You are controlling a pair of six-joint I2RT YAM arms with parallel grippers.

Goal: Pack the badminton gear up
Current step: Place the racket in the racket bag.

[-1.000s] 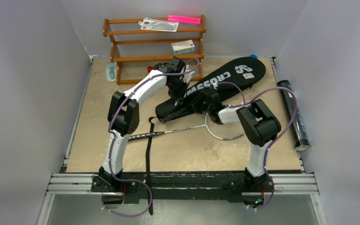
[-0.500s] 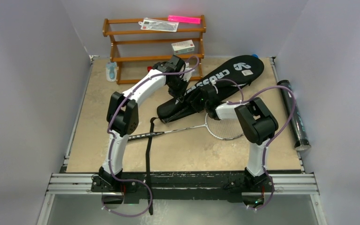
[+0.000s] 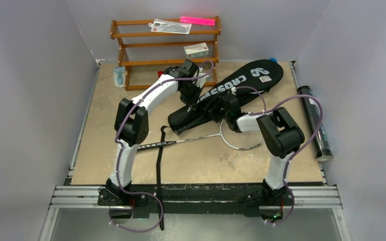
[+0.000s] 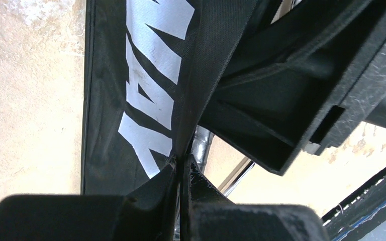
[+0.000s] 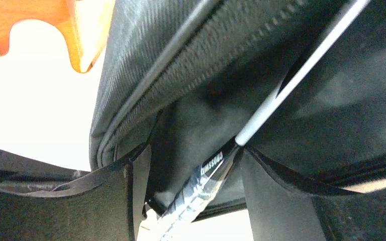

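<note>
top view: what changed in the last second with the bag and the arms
The long black CROSSWAY bag turned slightly, its wide end nearer the back wall. The right gripper now has its jaws apart either side of a wrapped racket handle in the bag's mouth, not gripping it. Unchanged: the left gripper pinching the bag's fabric, the silver-framed racket on the table, the dark cylindrical tube.

Left gripper (image 4: 182, 163) pinched closed; right gripper (image 5: 193, 153) jaws apart.
</note>
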